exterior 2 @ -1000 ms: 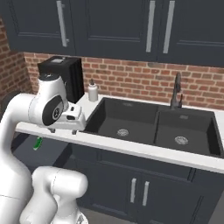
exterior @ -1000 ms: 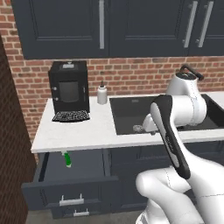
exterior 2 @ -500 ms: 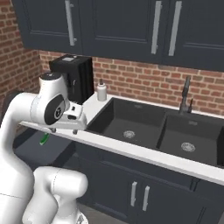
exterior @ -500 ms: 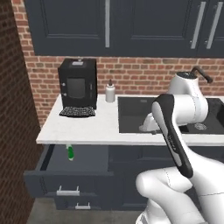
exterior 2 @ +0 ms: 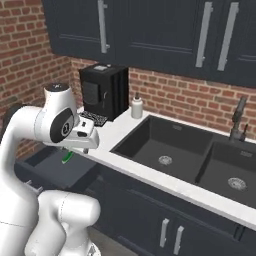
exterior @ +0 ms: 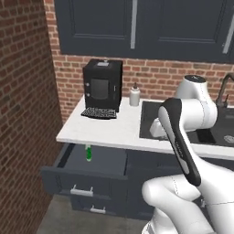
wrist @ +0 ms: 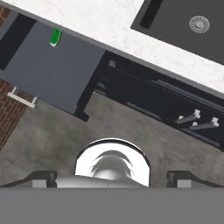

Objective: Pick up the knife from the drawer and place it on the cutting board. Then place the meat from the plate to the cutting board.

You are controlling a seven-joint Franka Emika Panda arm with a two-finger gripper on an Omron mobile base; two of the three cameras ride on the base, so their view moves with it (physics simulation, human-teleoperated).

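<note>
The knife's green handle (exterior 2: 66, 158) lies in the open drawer (exterior 2: 50, 167) beneath the counter (exterior 2: 150, 172).

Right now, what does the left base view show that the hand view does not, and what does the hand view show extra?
Left base view alone: the black coffee machine, a soap bottle and the upper cabinets. Hand view alone: the cabinet door handles under the sink. Both share the open drawer with the green-handled knife inside, the white counter and the sink.

The navy drawer (exterior: 93, 164) stands pulled open — the green-handled knife (exterior: 88, 153) lies inside, near its back.
</note>
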